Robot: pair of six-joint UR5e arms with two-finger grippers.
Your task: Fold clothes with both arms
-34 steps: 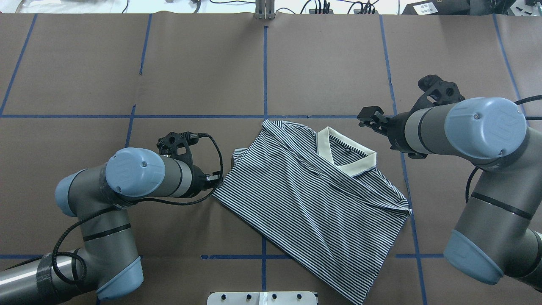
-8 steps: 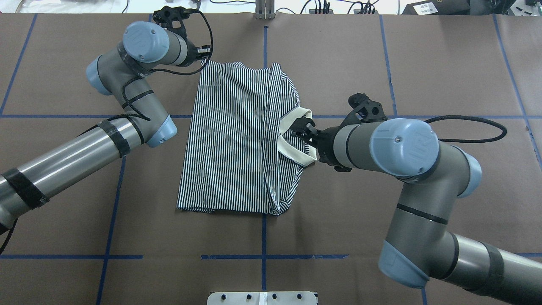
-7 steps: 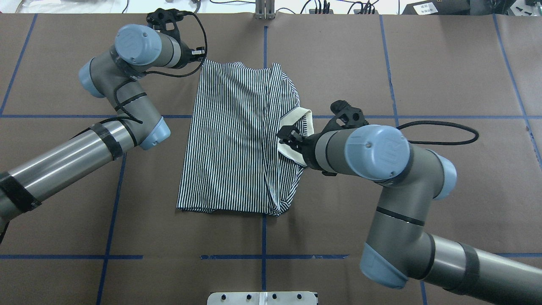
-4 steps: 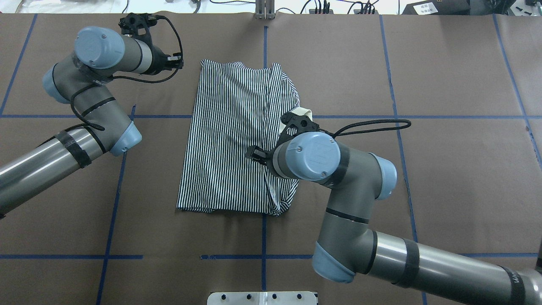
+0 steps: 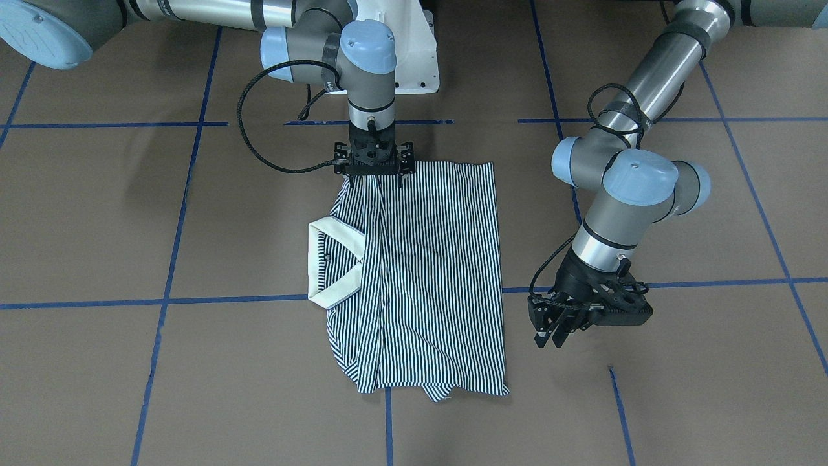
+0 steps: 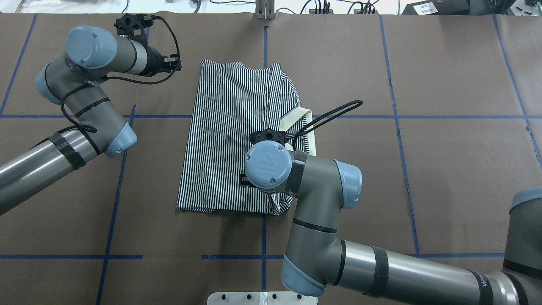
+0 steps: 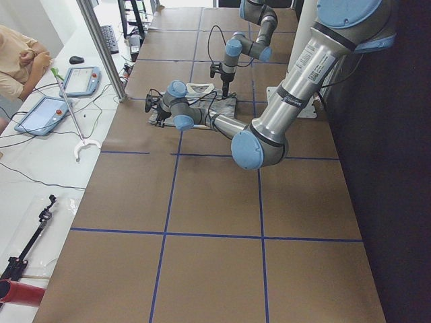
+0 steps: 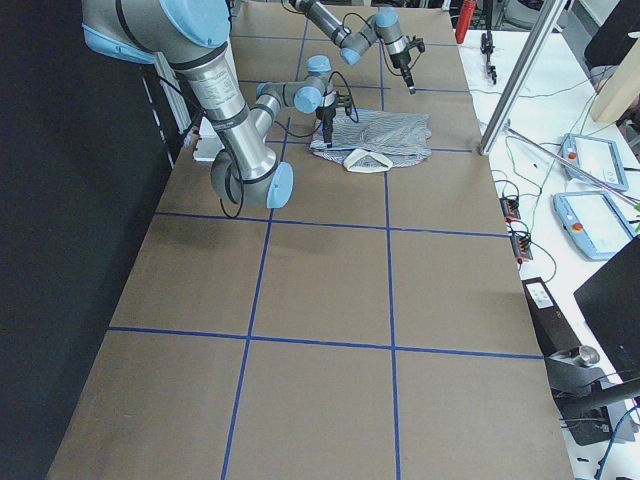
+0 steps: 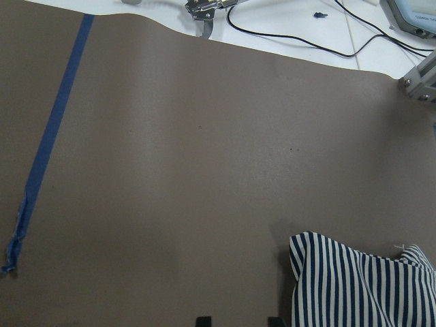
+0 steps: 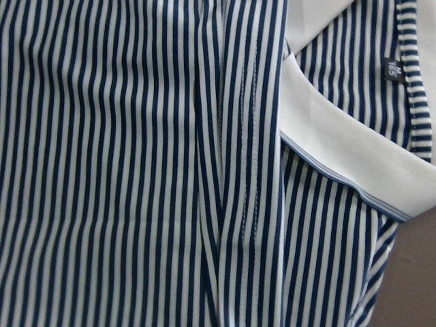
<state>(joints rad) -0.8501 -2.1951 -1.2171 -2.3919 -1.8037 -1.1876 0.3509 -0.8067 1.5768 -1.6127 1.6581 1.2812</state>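
Note:
The striped polo shirt [image 5: 427, 259] lies folded lengthwise on the brown table, cream collar [image 5: 333, 268] on the robot's right side. It also shows in the overhead view [image 6: 228, 135]. My left gripper [image 5: 548, 338] is open and empty, above the table just off the shirt's far left corner [image 9: 354, 286]. In the overhead view it [image 6: 178, 64] is apart from the cloth. My right gripper [image 5: 374, 178] points straight down over the shirt's near edge, fingers spread, holding nothing. In the overhead view its own wrist [image 6: 268, 164] hides it. The right wrist view shows only stripes [image 10: 102, 170] and collar [image 10: 340, 150].
Blue tape lines [image 6: 264, 76] cross the brown table. The white pedestal base [image 5: 414, 58] stands at the near edge. Cables and a metal post [image 6: 264, 10] line the far edge. An operator [image 7: 17, 60] and tablets [image 7: 81, 79] sit beyond it.
My left gripper let go of the shirt's far left corner and drew left. My right gripper left the collar, swung across the shirt toward its near edge and turned downward.

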